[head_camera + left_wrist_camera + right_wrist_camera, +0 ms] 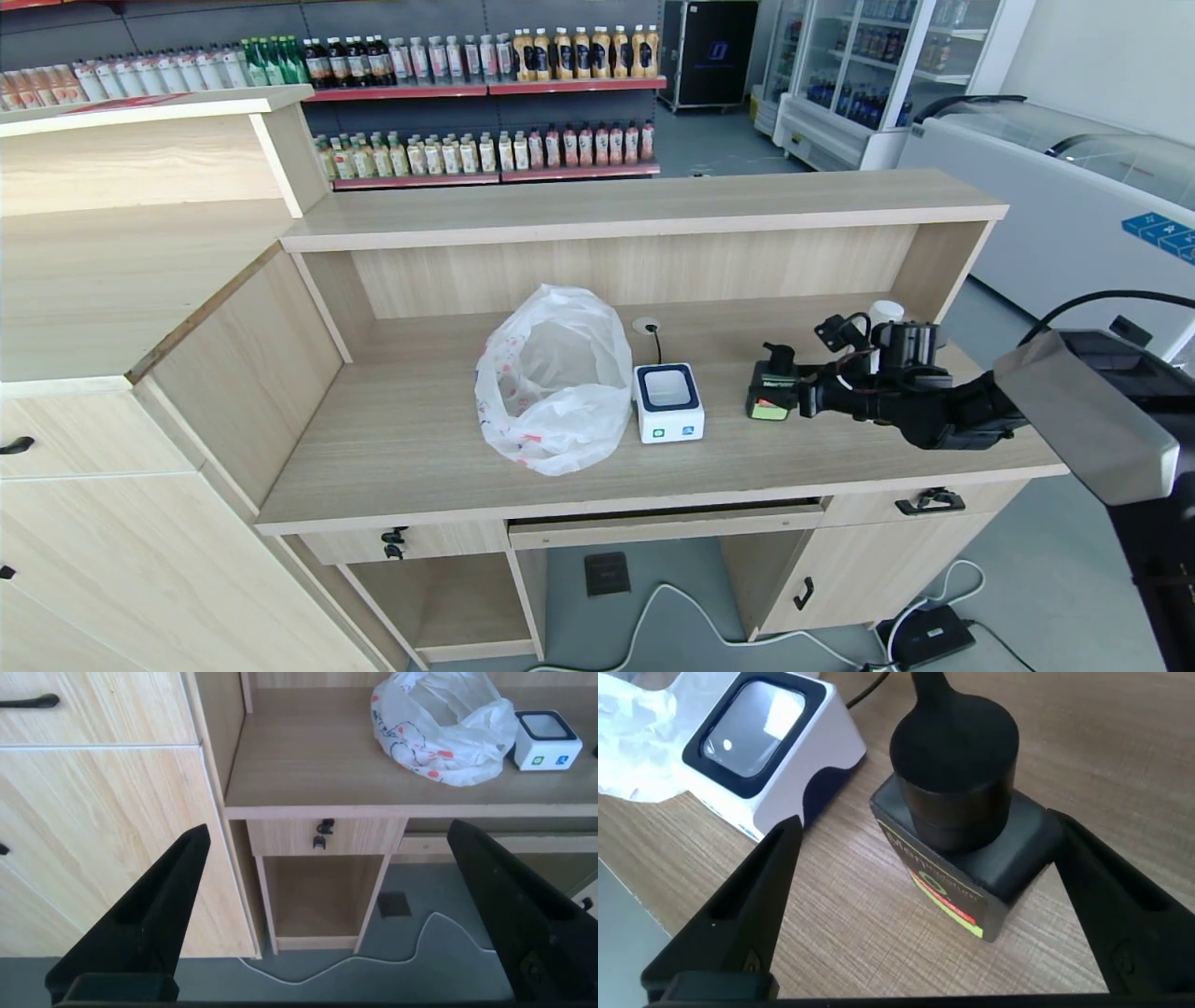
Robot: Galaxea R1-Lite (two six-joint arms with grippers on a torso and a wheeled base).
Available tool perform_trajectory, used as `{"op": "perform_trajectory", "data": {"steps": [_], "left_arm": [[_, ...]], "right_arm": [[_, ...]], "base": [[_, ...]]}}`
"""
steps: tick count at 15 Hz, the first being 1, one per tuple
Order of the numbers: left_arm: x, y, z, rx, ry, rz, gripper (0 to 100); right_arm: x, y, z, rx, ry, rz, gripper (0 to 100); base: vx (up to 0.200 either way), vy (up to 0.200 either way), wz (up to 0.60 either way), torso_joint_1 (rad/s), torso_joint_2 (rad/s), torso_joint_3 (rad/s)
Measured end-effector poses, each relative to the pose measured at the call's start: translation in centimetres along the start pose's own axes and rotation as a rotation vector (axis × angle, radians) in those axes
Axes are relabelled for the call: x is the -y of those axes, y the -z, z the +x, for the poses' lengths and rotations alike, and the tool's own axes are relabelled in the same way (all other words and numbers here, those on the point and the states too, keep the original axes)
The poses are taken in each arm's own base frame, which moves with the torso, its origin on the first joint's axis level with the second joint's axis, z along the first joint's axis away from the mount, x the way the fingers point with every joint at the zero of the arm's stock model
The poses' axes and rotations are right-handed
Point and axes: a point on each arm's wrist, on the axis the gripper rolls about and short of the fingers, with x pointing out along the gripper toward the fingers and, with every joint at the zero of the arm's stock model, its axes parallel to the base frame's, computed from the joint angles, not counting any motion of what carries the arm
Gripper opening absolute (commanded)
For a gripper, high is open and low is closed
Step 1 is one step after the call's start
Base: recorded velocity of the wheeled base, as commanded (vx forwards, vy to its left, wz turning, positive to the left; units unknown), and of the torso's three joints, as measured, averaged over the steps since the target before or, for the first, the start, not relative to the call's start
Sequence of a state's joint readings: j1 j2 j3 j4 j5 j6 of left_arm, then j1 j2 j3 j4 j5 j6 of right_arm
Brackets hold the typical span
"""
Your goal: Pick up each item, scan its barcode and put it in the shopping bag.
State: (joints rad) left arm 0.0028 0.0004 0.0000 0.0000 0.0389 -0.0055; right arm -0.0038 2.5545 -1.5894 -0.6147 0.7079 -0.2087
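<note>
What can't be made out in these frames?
1) Barcode on the black bottle: too small in the head view; the right wrist view faces its cap and one label side.
2) white container: head view, mostly hidden behind the right arm.
3) Inside of the shopping bag: head view, folds hide its bottom; the left wrist view's edge cuts it off.

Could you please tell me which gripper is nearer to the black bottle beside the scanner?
Right. The right gripper is open at the black bottle, a finger on either side. The left gripper is off the counter near its left end, beyond the shopping bag and scanner.
</note>
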Motion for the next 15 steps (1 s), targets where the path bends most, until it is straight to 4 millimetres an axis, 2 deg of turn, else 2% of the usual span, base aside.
{"op": "perform_trajectory", "data": {"steps": [3, 4, 11, 13, 15], "left_arm": [[0.0, 0.0, 0.0, 0.000, 0.000, 0.000, 100], [0.0, 0.0, 0.0, 0.000, 0.000, 0.000, 100], [0.0, 0.0, 0.0, 0.000, 0.001, 0.000, 100], [0.0, 0.0, 0.0, 0.000, 0.000, 0.000, 100], [0.0, 0.0, 0.0, 0.000, 0.001, 0.000, 100]], "right_arm": [[-0.1, 0.8, 0.4, 0.001, -0.057, 0.009, 100], [-0.1, 1.0, 0.5, -0.001, -0.061, 0.011, 0], [0.1, 1.2, 0.2, -0.004, -0.051, -0.040, 0], [0.0, 0.9, -0.5, -0.008, -0.045, -0.096, 0], [-0.9, -0.6, -1.5, -0.001, -0.049, -0.154, 0]], "base": [[0.000, 0.000, 0.00, 0.000, 0.00, 0.000], [0.000, 0.000, 0.00, 0.000, 0.00, 0.000], [0.000, 0.000, 0.00, 0.000, 0.00, 0.000], [0.000, 0.000, 0.00, 0.000, 0.00, 0.000], [0.000, 0.000, 0.00, 0.000, 0.00, 0.000]]}}
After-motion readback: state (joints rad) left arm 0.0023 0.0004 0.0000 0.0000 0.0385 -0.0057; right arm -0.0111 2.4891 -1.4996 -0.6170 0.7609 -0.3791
